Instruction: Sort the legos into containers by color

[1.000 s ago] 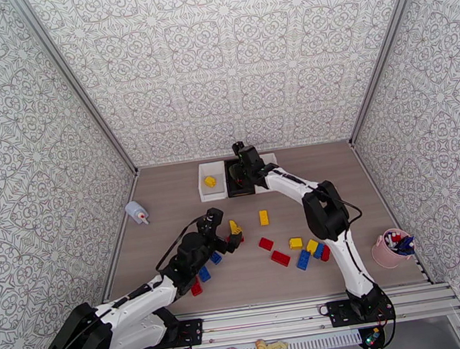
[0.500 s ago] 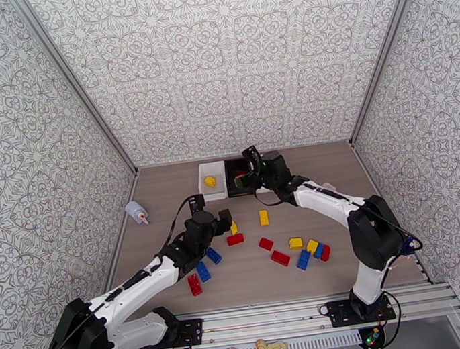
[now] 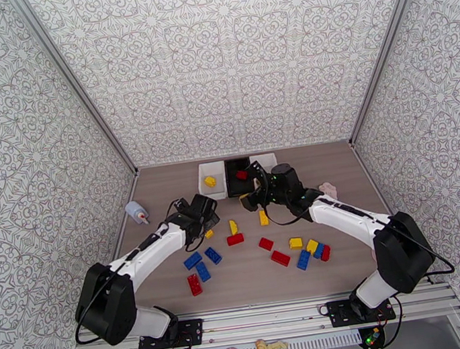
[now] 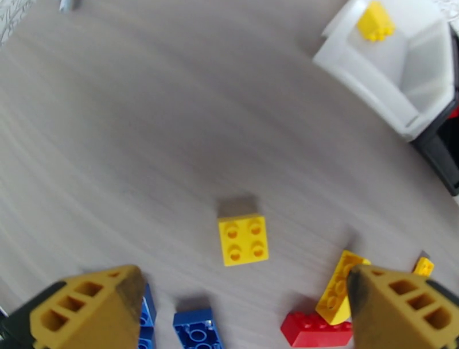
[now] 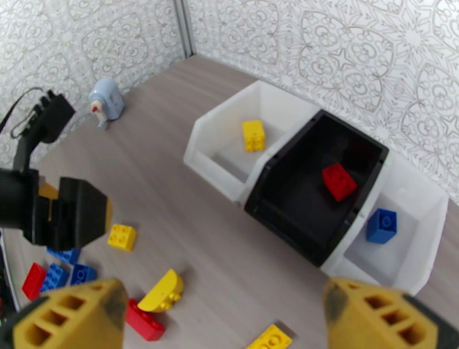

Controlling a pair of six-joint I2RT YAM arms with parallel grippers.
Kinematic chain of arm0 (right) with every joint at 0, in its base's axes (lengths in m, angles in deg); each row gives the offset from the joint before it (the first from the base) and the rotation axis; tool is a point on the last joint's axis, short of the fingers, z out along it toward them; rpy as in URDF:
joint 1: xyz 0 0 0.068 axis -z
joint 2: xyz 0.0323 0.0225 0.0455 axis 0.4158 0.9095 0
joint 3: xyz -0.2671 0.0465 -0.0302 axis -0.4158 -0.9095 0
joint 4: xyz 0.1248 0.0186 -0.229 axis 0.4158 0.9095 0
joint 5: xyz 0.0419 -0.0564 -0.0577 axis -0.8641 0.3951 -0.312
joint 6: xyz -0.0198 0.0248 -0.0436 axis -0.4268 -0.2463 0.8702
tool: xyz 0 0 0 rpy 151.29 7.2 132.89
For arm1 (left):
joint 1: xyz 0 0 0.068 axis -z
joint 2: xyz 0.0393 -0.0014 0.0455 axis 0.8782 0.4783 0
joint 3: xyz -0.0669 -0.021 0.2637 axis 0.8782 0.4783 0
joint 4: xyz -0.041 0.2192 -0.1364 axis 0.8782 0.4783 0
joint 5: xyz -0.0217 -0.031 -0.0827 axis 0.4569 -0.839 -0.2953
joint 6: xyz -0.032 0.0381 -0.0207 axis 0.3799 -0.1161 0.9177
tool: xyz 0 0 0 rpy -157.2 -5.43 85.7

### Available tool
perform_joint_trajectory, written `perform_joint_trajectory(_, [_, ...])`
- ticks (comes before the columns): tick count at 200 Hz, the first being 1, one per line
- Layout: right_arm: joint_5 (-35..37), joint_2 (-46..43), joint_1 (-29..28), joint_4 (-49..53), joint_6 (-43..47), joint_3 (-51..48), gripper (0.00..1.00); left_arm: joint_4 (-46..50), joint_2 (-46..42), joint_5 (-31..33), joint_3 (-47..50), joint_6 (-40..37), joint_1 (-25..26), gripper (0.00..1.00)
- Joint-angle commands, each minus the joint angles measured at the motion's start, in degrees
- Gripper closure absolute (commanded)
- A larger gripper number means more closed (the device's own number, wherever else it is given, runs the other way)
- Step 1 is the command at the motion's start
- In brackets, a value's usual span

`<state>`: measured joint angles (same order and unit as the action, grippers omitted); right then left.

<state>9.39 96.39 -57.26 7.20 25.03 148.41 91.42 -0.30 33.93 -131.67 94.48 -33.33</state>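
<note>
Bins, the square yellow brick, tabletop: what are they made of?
Left white bin: matte moulded plastic by the look, smooth thin walls. Black bin: same, faint sheen. Square yellow brick: glossy hard plastic, moulded studs. Tabletop: probably wood-grain laminate, streaked print.

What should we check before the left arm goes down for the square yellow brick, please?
1. Is the left gripper open and empty: ok.
2. Is the square yellow brick lying flat, studs up, apart from its neighbours: ok.
3. Does the left white bin have room, with one yellow brick inside: ok.
4. Do colours match so far, with the red brick in the black bin and the blue brick in the right white bin: ok.
5. Is the right gripper open and empty: ok.
6. Is the right arm out of the left arm's way to that bin: cannot tell.
</note>
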Motion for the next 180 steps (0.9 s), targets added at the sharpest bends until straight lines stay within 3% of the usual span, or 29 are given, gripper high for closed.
perform_joint_trajectory(1, [0.01,-1.14,-0.19,1.74,1.27,0.08,0.06,4.44,3.19,-4.74,-2.8,1.41,-1.17,0.07])
perform_joint_trajectory(93, [1.58,-1.01,-0.18,1.84,0.3,0.35,0.06,3.24,15.71,-7.93,-6.7,-1.71,-2.35,0.34])
perform_joint_trajectory(180, [1.09,-1.04,-0.18,2.2,-0.18,0.78,0.06,2.76,17.17,-8.2,-6.77,-2.06,-2.28,0.65])
